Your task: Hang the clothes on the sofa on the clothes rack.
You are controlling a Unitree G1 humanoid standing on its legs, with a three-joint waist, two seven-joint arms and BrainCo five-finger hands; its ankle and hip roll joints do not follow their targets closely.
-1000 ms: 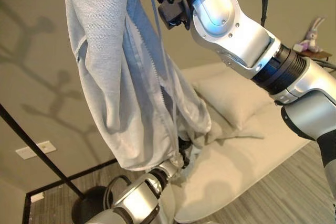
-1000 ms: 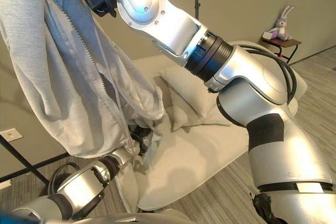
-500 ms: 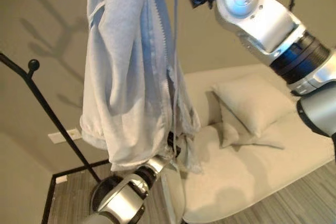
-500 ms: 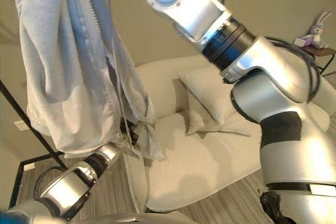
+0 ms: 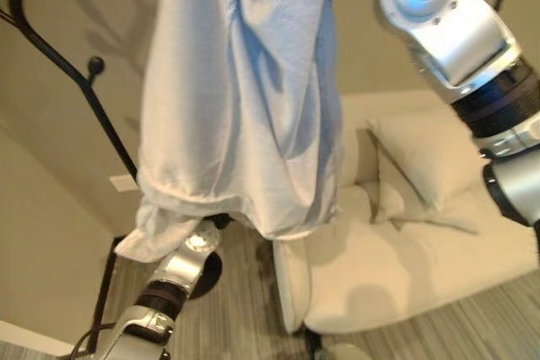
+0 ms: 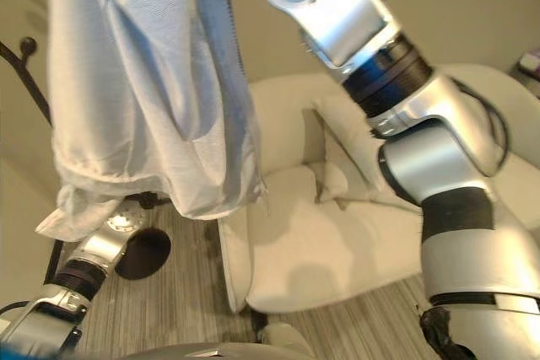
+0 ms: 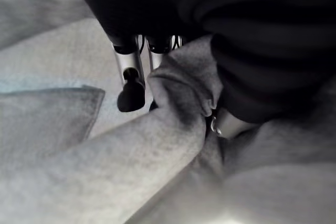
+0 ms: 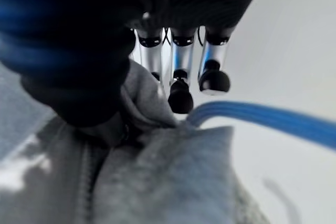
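The right hand (image 8: 173, 72) is up high, pinching a fold of the pale grey zip-up hooded jacket (image 5: 245, 99) between its thumb and curled fingers, a blue drawstring (image 8: 262, 116) trailing past the fingertips. Down below, the left hand (image 7: 157, 72) has a bunched roll of the same cloth clamped between fingers and thumb, near the hem that droops by its forearm.

And here's the change: compared with a second ago, the whole view has swung round. The black metal clothes rack (image 5: 51, 48), with its ball-tipped branch, was a thin bar low at the edge then; now it rises along the left side of the head views, just behind the hanging jacket. The cream cushioned sofa (image 5: 405, 250) with its beige pillow (image 5: 422, 158) has slid off to the right, and the jacket hangs clear of it, stretched between the two hands.

That reads as the carry nearly done: the garment is off the sofa and close to the rack. What remains, I'd judge, is lifting the hood or collar over a branch and letting go.
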